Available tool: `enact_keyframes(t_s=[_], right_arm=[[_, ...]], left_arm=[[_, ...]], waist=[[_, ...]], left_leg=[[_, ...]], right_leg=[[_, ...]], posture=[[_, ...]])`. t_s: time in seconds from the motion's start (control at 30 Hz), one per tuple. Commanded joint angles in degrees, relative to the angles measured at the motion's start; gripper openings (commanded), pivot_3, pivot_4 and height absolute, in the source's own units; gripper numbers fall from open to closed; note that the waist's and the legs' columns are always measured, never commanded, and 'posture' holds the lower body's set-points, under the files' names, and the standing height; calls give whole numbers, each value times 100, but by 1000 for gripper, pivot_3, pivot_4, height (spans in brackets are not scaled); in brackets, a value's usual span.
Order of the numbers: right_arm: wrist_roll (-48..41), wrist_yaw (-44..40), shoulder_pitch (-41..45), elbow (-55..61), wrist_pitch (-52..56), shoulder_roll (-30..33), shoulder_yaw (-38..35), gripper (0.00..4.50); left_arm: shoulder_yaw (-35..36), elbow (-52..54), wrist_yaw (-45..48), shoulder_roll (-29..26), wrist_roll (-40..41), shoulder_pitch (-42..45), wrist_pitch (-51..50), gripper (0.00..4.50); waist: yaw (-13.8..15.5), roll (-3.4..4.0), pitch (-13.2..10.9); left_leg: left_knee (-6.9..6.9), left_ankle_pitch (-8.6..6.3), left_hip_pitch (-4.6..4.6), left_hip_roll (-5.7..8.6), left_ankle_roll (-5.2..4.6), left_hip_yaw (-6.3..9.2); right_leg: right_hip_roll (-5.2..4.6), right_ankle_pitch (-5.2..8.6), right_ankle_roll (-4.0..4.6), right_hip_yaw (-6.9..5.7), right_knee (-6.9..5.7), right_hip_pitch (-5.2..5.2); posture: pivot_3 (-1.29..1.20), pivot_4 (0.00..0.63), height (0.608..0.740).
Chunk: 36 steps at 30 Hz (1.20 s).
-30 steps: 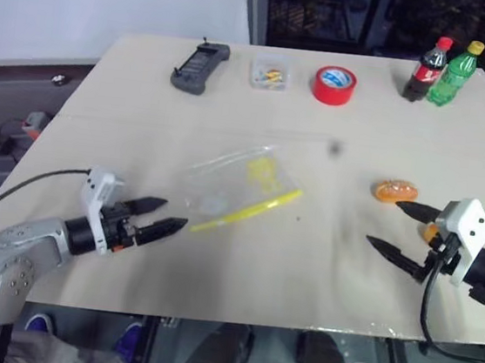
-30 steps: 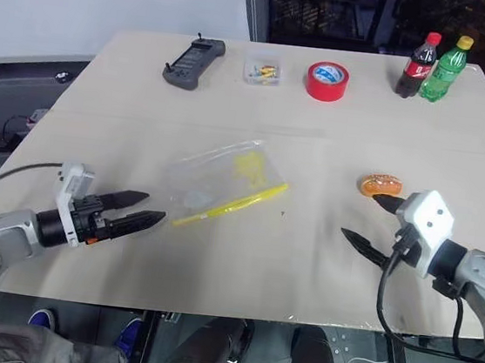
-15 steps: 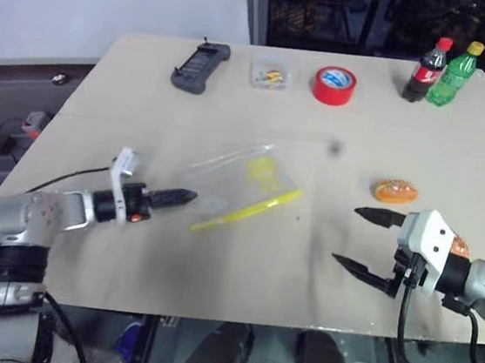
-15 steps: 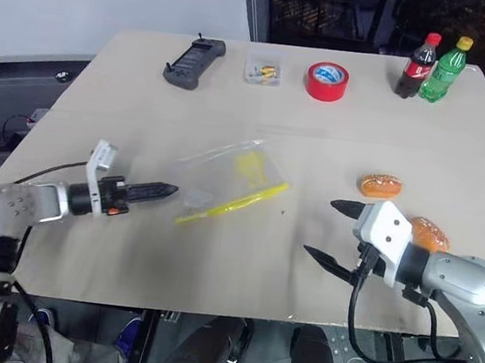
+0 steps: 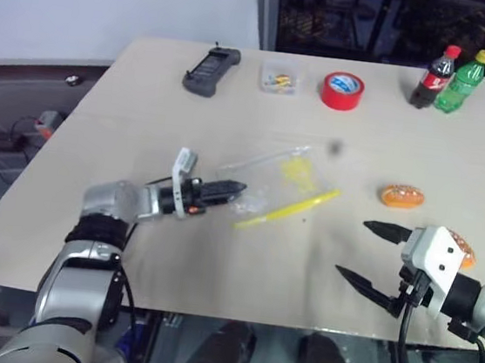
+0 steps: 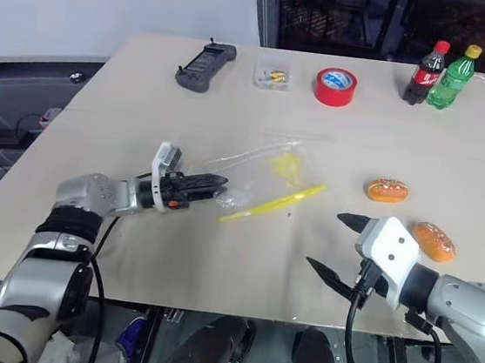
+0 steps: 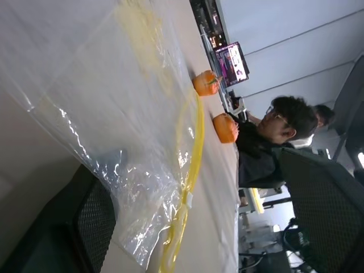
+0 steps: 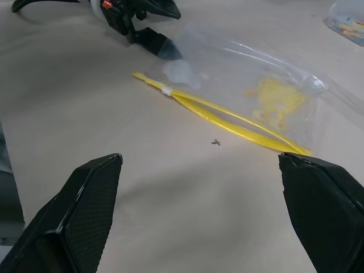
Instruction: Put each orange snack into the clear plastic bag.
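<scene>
Pale and wide, the surface [image 6: 215, 266] carries everything. One clear plastic bag [image 6: 265, 180] lies flat near its middle, its yellow seal strip [image 6: 272, 204] on the near edge. Two orange snacks sit well apart from the bag, on the right: one [image 6: 387, 190] farther back, the other [image 6: 435, 241] nearer the front, just beside the right arm. Neither is in the bag.

One left pincer [image 6: 210, 182] lies low and level with its tips at the bag's left corner; whether it touches or grips the plastic is hard to tell, and its fingers look close together, so I cannot say whether they are apart or closed. One right pincer [image 6: 335, 244] hangs near the front edge with its two fingers spread wide and nothing between them.

Along the back edge stand one black handheld controller [image 6: 207, 55], one small clear box [image 6: 272, 74], one red tape roll [image 6: 335, 86] and two bottles, one dark [image 6: 425, 61], one green [image 6: 455, 65].
</scene>
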State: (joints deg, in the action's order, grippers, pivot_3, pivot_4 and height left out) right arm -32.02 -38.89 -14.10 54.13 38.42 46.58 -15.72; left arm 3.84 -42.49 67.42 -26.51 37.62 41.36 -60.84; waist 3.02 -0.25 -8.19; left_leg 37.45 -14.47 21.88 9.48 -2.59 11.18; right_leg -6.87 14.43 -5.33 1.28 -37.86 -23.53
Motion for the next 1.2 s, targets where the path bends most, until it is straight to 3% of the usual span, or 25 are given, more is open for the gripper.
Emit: enact_keyframes(t_s=[0.03, 0.2, 0.3, 0.47, 0.7, 0.83, 0.93, 1.2], right_arm=[[13, 155, -113, 275, -38, -32, -225, 4500], [106, 417, -149, 372, -47, -126, -102, 4500], [197, 515, -97, 357, -71, -148, 42, 4500], [943, 788, 312, 215, -337, -79, 701, 4500], [3724, 1682, 1270, -1242, -1606, -202, 2685, 4500], [4773, 2108, 1784, -2205, -2163, -587, 3315, 4500], [5358, 2381, 2072, -2859, -2512, -853, 3542, 4500], [5762, 2677, 2578, -3895, -3055, -1663, 3592, 4500]], left_arm=[[-166, -509, -231, 439, -283, -70, -109, 3173], [104, -661, -669, 859, -317, 93, -195, 971], [396, -751, -1030, 1036, -270, 220, -311, 78], [987, -343, -1514, 1159, 123, 329, -1115, 78], [2407, 830, -2667, 1402, 1010, 459, -2783, 78], [2953, 1301, -3350, 1552, 1495, 432, -3158, 78], [3116, 1538, -3934, 1603, 2105, 360, -3166, 78], [3243, 1709, -5190, 1558, 3461, 224, -3166, 78]], waist=[[4, -9, 6], [43, 10, 34], [100, 22, 58], [81, 29, 62], [-21, -48, 20], [-157, -59, 13], [-228, -64, 10], [-234, -65, 9]], left_leg=[[1, 0, 1, 1, -1, -2], [3, 0, 0, 1, 0, 0], [4, -7, -8, 1, -13, 0], [4, -6, -25, -5, -9, 2], [9, 10, 10, 1, 14, 6], [7, 10, 30, -4, 15, 9], [10, 11, 27, -8, 17, 7], [10, 14, 18, -13, 23, 2]], right_leg=[[-1, -2, -4, 2, 1, 0], [-3, -3, -7, 2, 1, 2], [-1, -2, -11, 1, 0, 10], [8, 8, -42, -1, 0, 26], [16, -10, -15, 3, -2, -15], [19, -9, -12, 8, -2, -38], [20, -10, -11, 13, -8, -37], [33, -13, -8, 23, -17, -34]], posture=[[0, 150, 740], [0, 150, 740], [0, 150, 740], [0, 150, 740], [0, 150, 740], [0, 150, 740], [0, 150, 740], [0, 150, 740]])
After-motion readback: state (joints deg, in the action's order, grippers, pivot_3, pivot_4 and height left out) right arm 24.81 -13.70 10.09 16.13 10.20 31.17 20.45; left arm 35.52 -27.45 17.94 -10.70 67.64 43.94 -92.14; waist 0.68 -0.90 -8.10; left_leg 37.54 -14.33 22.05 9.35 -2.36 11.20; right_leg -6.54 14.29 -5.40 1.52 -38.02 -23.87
